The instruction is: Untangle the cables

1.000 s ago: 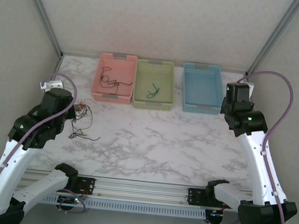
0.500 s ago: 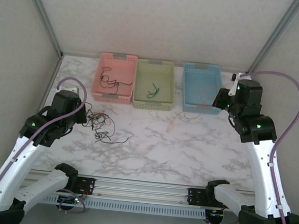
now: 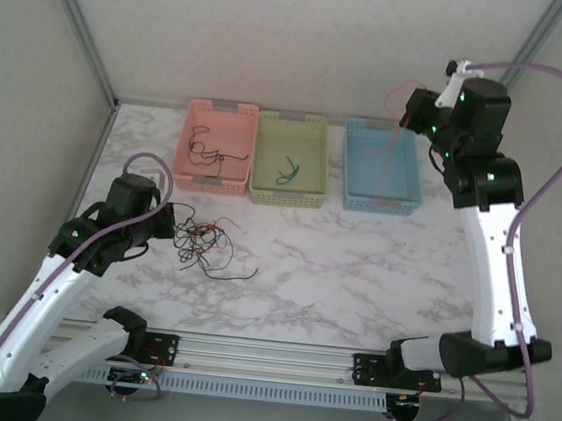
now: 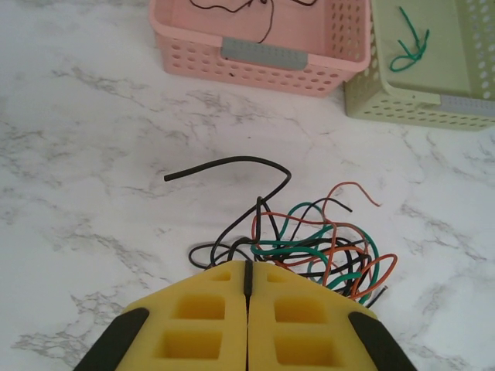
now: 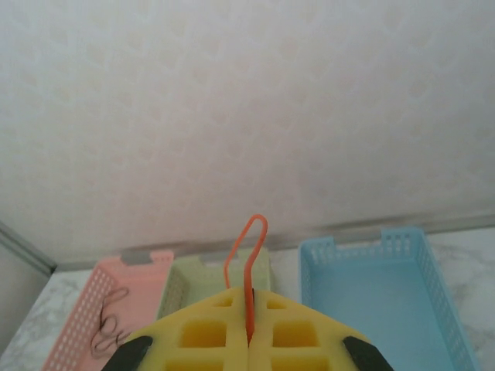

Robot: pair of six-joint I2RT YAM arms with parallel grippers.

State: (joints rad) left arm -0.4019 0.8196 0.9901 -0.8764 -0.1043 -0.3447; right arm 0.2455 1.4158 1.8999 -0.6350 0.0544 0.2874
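1. Since half a second earlier, the right arm has swung up and back. It has carried the right gripper (image 3: 410, 103) from beside the blue basket (image 3: 380, 205) to well above that basket's far end. The left arm has pushed inward, and the tangle of cables (image 3: 202, 242) has shifted with it toward the middle of the desk (image 3: 355, 269).
2. The desk is white with grey marbling. Three baskets stand in a row along its far edge: a pink basket (image 3: 208, 185), a green basket (image 3: 285, 199) just beside it, then the blue one a little apart.
3. The left gripper (image 3: 166, 225) sits low over the left part of the desk. Its yellow pads are pressed together on a black strand of the tangle (the wrist view shows the strand running into the seam between them).
4. The rest of the tangle fans out just ahead of that gripper. It is made of black, green and orange-red loops lying on the desk, near the pink basket but apart from it.
5. The right gripper's pads are likewise closed, pinching an orange-red cable (image 5: 246, 239). The cable arches up in a narrow loop above the fingertips. From above it trails faintly down toward the blue basket (too thin to tell where its end lies).
6. A black cable (image 3: 205, 150) lies inside the pink basket.
7. A small green cable (image 3: 287, 173) lies inside the green basket.
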